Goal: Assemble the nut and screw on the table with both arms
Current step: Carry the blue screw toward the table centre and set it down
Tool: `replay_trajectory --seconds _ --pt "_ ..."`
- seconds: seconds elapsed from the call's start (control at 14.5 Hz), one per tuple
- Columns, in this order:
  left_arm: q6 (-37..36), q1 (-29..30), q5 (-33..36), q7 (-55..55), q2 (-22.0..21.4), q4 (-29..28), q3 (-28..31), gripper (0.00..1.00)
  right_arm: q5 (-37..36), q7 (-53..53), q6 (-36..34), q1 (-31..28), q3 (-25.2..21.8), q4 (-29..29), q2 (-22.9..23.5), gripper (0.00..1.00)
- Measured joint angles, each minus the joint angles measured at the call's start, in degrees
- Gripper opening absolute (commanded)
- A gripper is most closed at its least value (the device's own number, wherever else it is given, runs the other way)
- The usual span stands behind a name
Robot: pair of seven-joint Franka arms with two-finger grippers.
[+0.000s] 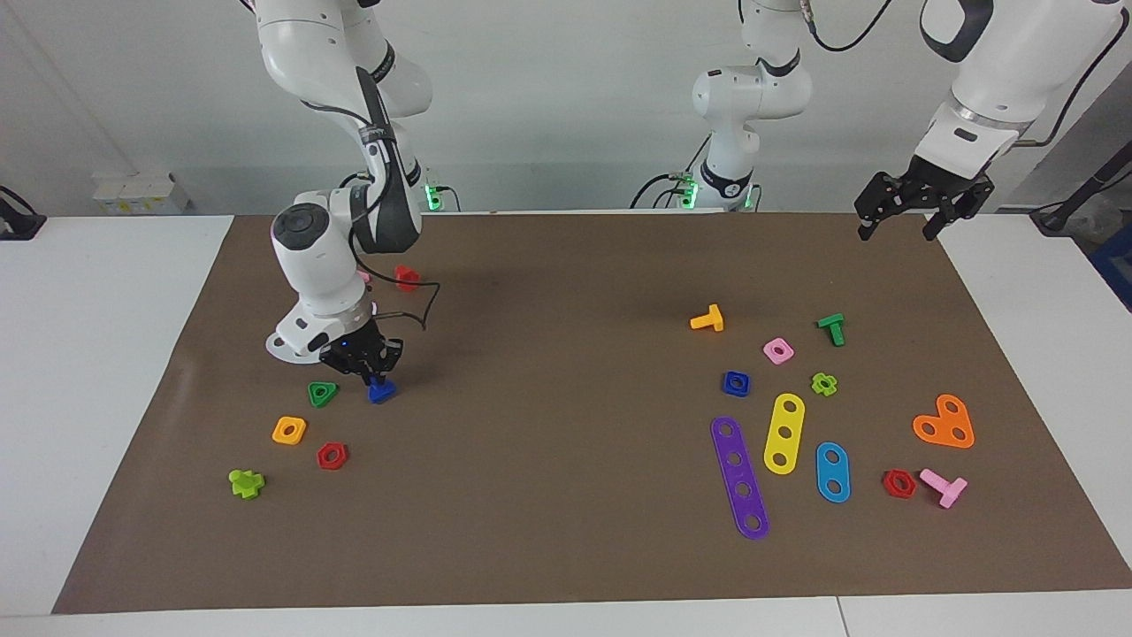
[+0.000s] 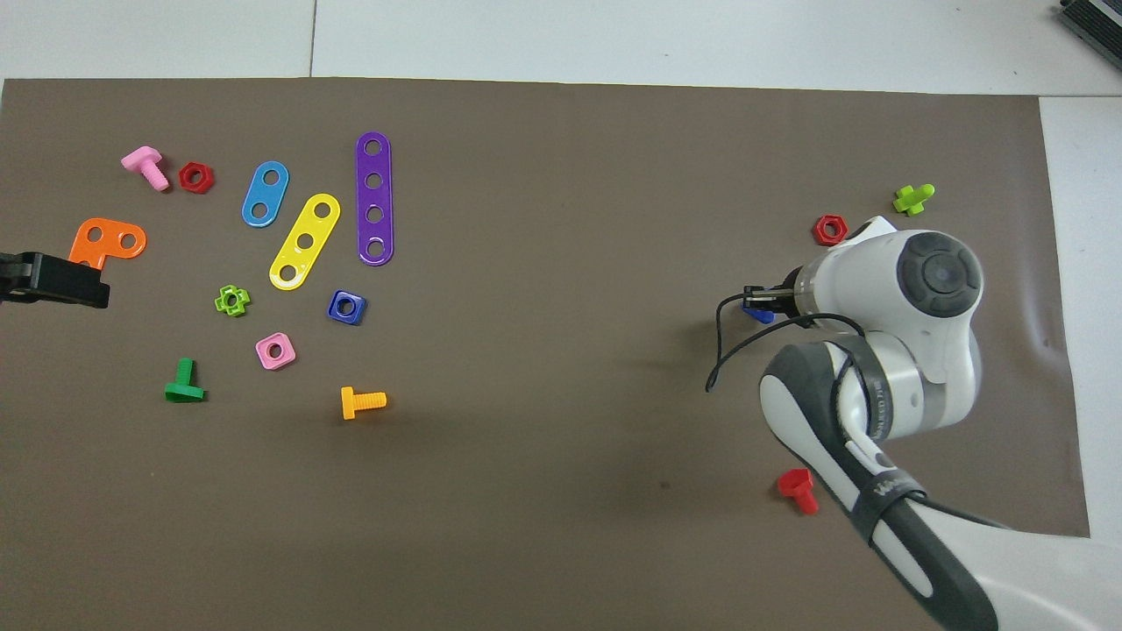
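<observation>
The blue screw (image 1: 382, 389) with its triangular head sits low at the mat (image 1: 566, 292), toward the right arm's end of the table. My right gripper (image 1: 373, 372) is shut on it. The overhead view shows only a blue sliver of the screw (image 2: 759, 313) under the right gripper (image 2: 761, 298). I cannot tell whether the screw is off the mat. The blue square nut (image 1: 736, 383) lies flat among the parts toward the left arm's end, and it shows as well from above (image 2: 347, 307). My left gripper (image 1: 895, 232) waits open in the air over the mat's corner there.
A green triangular nut (image 1: 323, 394), an orange square nut (image 1: 289, 430), a red hex nut (image 1: 332, 456) and a red bolt (image 1: 406, 278) lie around the right gripper. Around the blue nut lie a pink nut (image 1: 778, 351), an orange bolt (image 1: 707, 319) and a purple strip (image 1: 739, 478).
</observation>
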Motion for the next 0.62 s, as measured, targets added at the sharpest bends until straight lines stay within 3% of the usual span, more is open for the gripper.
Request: replay_trajectory --seconds 0.62 --pt "0.0 0.0 0.0 0.0 0.0 0.0 0.0 1.0 0.0 27.4 0.3 17.5 0.4 4.7 0.7 0.0"
